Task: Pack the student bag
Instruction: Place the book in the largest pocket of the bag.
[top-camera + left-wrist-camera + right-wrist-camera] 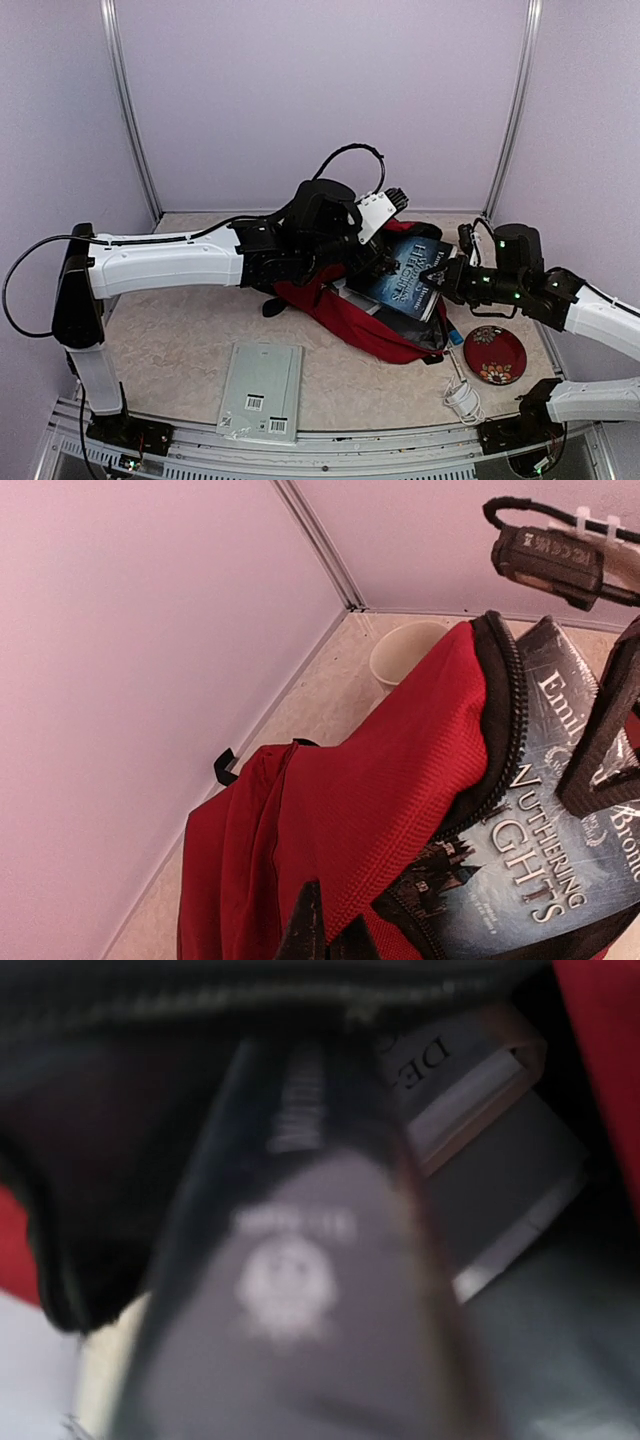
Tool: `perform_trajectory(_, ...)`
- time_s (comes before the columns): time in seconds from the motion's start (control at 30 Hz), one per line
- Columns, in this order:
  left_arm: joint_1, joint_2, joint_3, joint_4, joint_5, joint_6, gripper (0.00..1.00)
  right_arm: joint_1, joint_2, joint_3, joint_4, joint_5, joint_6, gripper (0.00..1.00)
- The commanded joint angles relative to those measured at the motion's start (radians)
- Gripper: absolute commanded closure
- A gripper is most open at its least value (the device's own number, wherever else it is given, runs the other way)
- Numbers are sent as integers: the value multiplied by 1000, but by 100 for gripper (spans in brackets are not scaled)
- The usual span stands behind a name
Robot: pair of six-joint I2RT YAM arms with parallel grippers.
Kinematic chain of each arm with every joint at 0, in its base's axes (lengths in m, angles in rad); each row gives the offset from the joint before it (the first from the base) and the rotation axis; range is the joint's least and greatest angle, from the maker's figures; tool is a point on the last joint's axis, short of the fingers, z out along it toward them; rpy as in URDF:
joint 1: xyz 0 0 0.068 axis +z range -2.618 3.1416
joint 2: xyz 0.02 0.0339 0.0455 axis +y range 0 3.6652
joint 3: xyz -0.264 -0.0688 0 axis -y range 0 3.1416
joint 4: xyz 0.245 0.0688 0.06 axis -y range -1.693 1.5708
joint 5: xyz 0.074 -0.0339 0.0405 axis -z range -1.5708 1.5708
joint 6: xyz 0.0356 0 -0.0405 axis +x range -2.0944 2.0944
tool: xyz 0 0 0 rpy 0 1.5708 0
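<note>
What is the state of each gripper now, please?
Left gripper: closed, pinching the student bag fabric.
Right gripper: closed on the book edge.

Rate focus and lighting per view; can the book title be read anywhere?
Top external: sharp, evenly lit, title on the book visible but small. Left wrist: crisp, the cover poking from the student bag reads clearly. Right wrist: dark, badly out of focus, too close; print smeared.

The top camera looks down from behind across the table (pixel 180 340). Both wrist cameras sit close at the bag (pixel 380 780) (right nearer, blurred), which all share; top and left share the book (pixel 410 268).
</note>
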Motion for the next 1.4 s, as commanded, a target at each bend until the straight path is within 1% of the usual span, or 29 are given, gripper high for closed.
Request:
perform_trajectory(0.0,-24,-51,0,112,28,24,100,-16,27,-35,475,-75,174,100)
perform_trajectory(0.1,-33,-45,3,131,24,21,100,-16,100,-53,589,-86,213,100)
perform_trajectory(0.17,-37,-44,3,131,35,26,100,-15,157,-38,658,-150,233,100)
perform_trajectory(0.27,-34,-40,-3,131,18,23,100,-2,182,-20,696,-179,247,100)
perform_trajectory(0.4,-31,-49,-13,140,33,6,100,3,139,-66,733,-125,283,100)
perform_trajectory(0.57,-30,-55,-4,137,51,1,100,19,111,-93,768,-100,308,100)
perform_trajectory(0.63,-30,-48,-4,131,17,18,100,33,76,-93,735,-96,291,100)
perform_trajectory(0.73,-29,-35,1,113,-21,30,100,47,-3,-112,641,-55,273,100)
perform_trajectory(0.8,-32,-36,-1,116,-13,25,100,47,-45,-145,631,-19,283,100)
perform_trajectory(0.87,-42,-36,0,129,3,18,100,47,-48,-173,667,10,293,100)
perform_trajectory(0.93,-53,-38,5,138,31,16,100,46,3,-184,765,-7,293,100)
perform_trajectory(1.0,-61,-37,17,137,64,9,100,47,93,-166,856,-43,289,100)
perform_trajectory(1.07,-65,-38,30,131,88,1,100,51,177,-129,899,-48,275,100)
perform_trajectory(1.2,-60,-55,24,133,101,-12,100,94,284,-56,877,69,215,100)
perform_trajectory(1.37,-56,-61,6,136,98,-14,100,122,394,-57,979,151,258,100)
